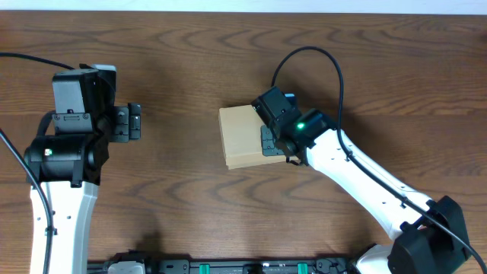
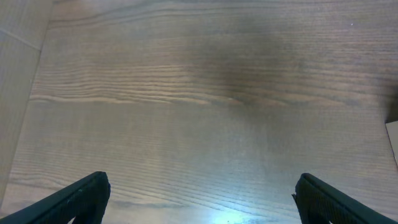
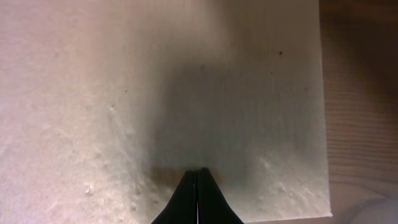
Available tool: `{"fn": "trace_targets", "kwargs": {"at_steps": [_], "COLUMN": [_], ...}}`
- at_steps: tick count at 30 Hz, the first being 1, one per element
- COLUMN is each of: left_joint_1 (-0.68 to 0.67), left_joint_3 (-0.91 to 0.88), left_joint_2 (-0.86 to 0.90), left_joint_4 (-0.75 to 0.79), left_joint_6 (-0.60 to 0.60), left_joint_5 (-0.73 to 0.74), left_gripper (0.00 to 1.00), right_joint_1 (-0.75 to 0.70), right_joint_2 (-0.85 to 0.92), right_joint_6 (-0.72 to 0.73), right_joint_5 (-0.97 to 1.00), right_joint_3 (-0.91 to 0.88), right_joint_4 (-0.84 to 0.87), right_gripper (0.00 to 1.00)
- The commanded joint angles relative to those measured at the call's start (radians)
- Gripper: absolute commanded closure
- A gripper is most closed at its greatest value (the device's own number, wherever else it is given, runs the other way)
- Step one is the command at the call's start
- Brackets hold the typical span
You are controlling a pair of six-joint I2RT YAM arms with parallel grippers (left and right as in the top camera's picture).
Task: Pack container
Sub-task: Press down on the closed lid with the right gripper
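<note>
Seemingly I am near the end: the cardboard box (image 1: 240,137) lies mid-table with its flap lid down flat, so what is left, I judge, is pressing it shut. My right gripper (image 3: 198,178), its 2 fingers together, rests on the lid's right part. My left gripper (image 2: 202,196) hangs spread wide over the table (image 1: 183,61), well apart at the left. The box sits slightly skewed. I cannot judge its long axis, because the gripper covers its right end.

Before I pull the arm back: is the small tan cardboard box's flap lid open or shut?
Shut: the small tan cardboard box shows a flat, unbroken top and no interior; the right hand, fingers together, is down on it.
</note>
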Motion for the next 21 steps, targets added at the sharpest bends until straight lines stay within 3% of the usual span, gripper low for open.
{"fn": "trace_targets", "kwargs": {"at_steps": [1,9,21], "left_joint_1": [0.007,0.007,0.007], "left_joint_3": [0.017,0.017,0.017], "left_joint_2": [0.008,0.008,0.008], "left_joint_4": [-0.002,-0.002,-0.003], "left_joint_6": [-0.011,-0.011,-0.011], "left_joint_5": [0.001,0.002,0.027], "left_gripper": [0.05,0.05,0.05], "right_joint_1": [0.002,0.002,-0.009], "right_joint_2": [-0.008,-0.008,-0.008], "right_joint_6": [0.017,0.001,-0.131], "right_joint_5": [-0.003,-0.015,-0.051], "right_joint_3": [-0.056,-0.125,0.04], "right_joint_4": [0.021,0.092,0.085], "right_gripper": [0.99,0.99,0.97]}}
